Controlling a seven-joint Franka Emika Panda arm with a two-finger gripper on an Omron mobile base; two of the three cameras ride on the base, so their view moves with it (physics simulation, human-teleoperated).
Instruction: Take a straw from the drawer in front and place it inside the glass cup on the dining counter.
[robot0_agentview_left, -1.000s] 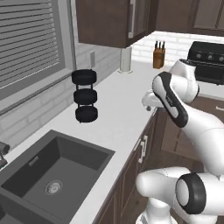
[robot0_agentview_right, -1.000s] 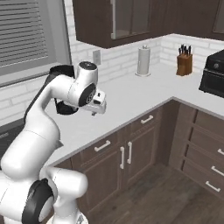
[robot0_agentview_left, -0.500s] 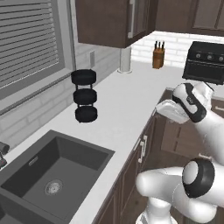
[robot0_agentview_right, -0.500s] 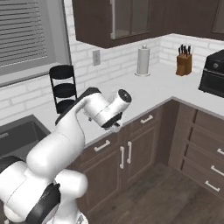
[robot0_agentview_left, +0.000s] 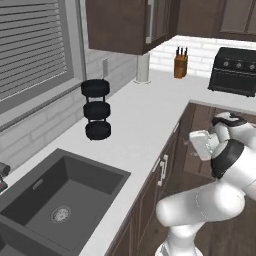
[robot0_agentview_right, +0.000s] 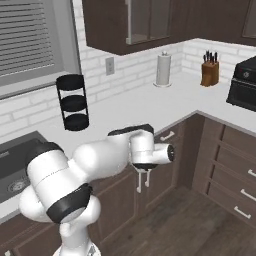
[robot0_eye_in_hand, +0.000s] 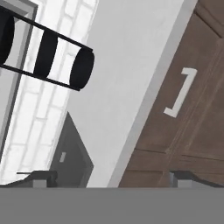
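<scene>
White Franka arm: we see it folded low, forearm level, wrist turned sideways. Gripper (robot0_eye_in_hand: 111, 177): we note its two dark fingertips (robot0_eye_in_hand: 41, 176) set wide apart, with nothing between them.

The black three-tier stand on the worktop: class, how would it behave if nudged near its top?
The black three-tier stand looks tall, narrow and thin-posted, so it would probably tip before sliding. Its open tiers suggest it is fairly light. The smooth white worktop offers little grip.

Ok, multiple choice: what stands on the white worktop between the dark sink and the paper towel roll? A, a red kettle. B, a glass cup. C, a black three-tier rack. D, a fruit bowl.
C: a black three-tier rack stands on the white worktop, past the dark sink and nearer than the paper towel roll.
</scene>
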